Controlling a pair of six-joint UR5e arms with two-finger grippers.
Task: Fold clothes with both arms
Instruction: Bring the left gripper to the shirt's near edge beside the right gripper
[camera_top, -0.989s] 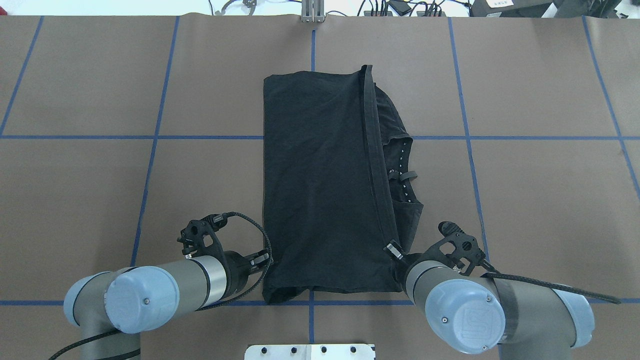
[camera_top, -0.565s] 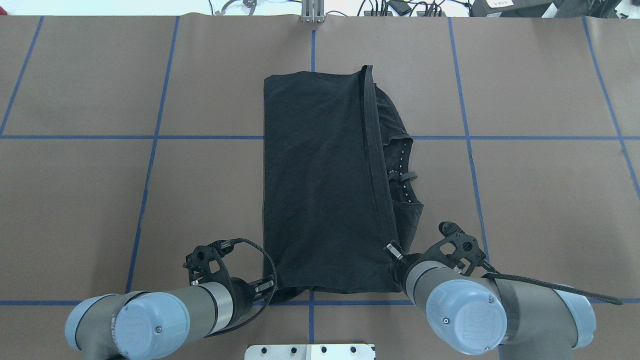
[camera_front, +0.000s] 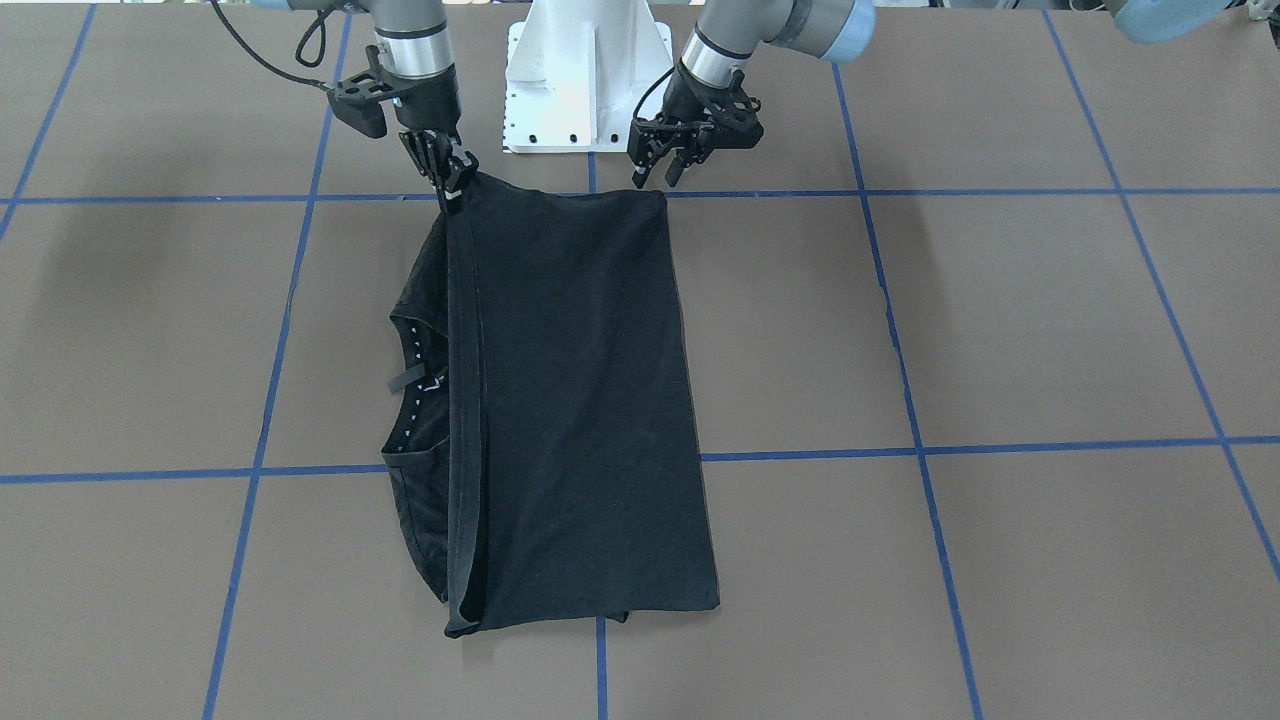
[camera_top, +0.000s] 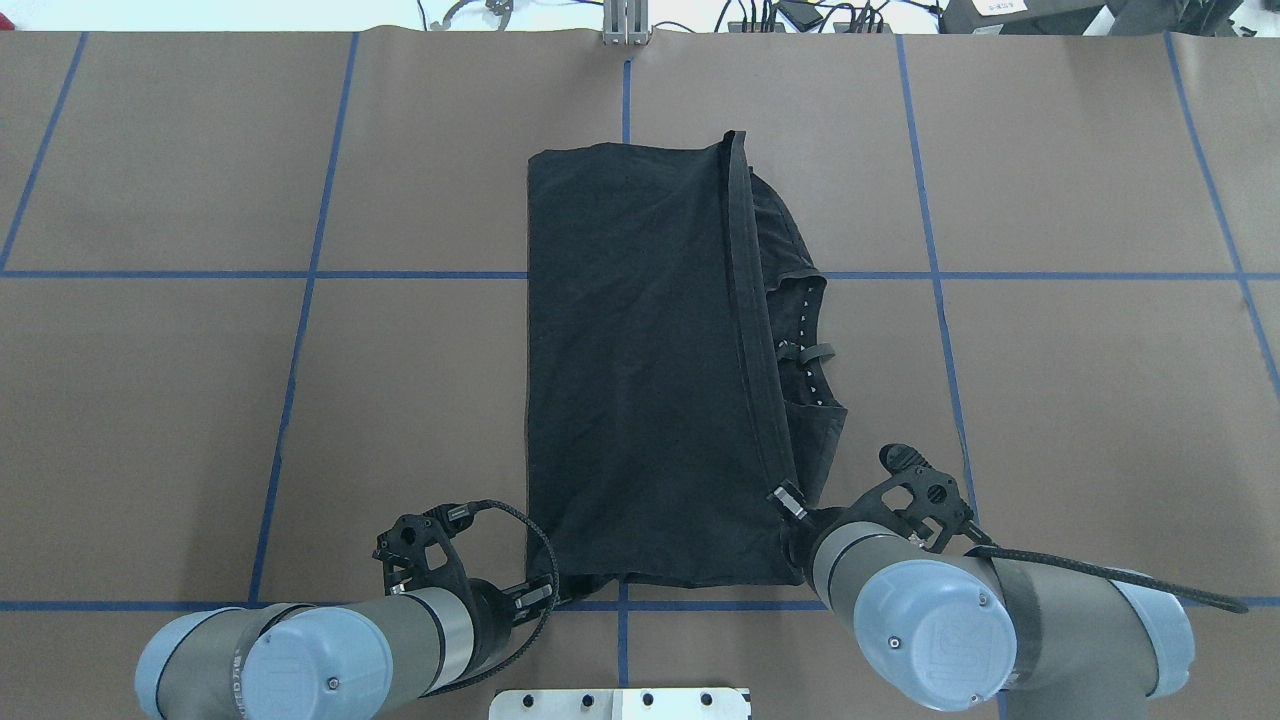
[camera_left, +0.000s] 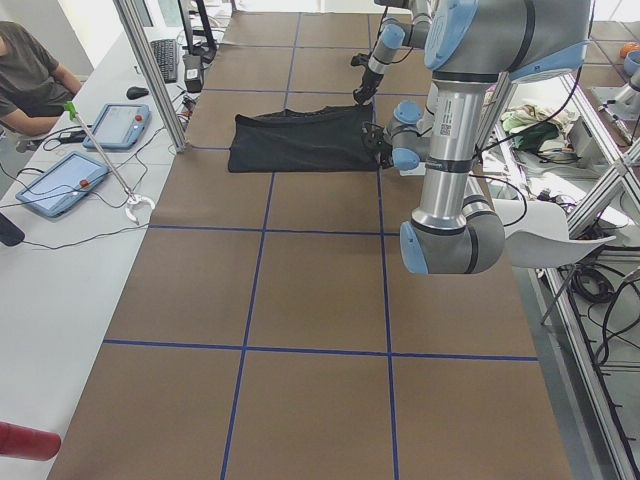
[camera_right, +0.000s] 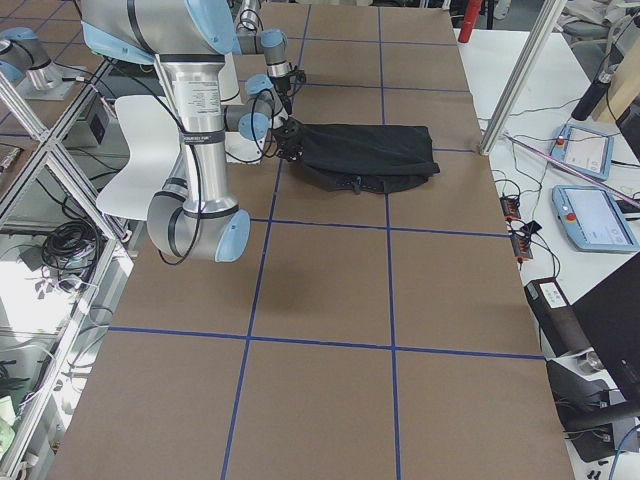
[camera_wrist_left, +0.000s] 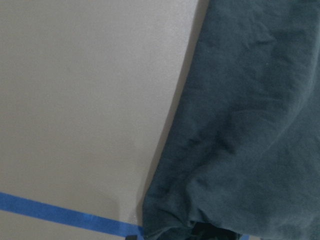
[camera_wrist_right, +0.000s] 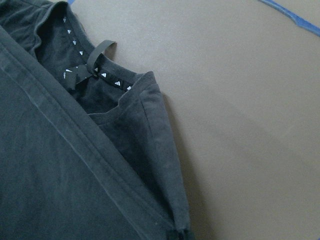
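Right gripper (camera_front: 447, 178) pinches the shirt (camera_front: 580, 400) at one near corner, its jaws pressed together on the hem. Left gripper (camera_front: 657, 170) hangs with fingers spread just beside the other near corner; whether it touches the cloth cannot be told. The shirt lies flat in the middle of the table (camera_front: 1000, 330), folded lengthwise into a long black rectangle running away from the robot. A hem band (camera_front: 467, 400) runs along its edge on the robot's right, and past that band the collar (camera_front: 412, 385) shows on the layer beneath. Blue tape (camera_front: 810, 455) grids the brown table. The white base (camera_front: 585, 70) stands between the arms. At the table's left end a person (camera_left: 30, 65) sits by two tablets (camera_left: 60, 185).
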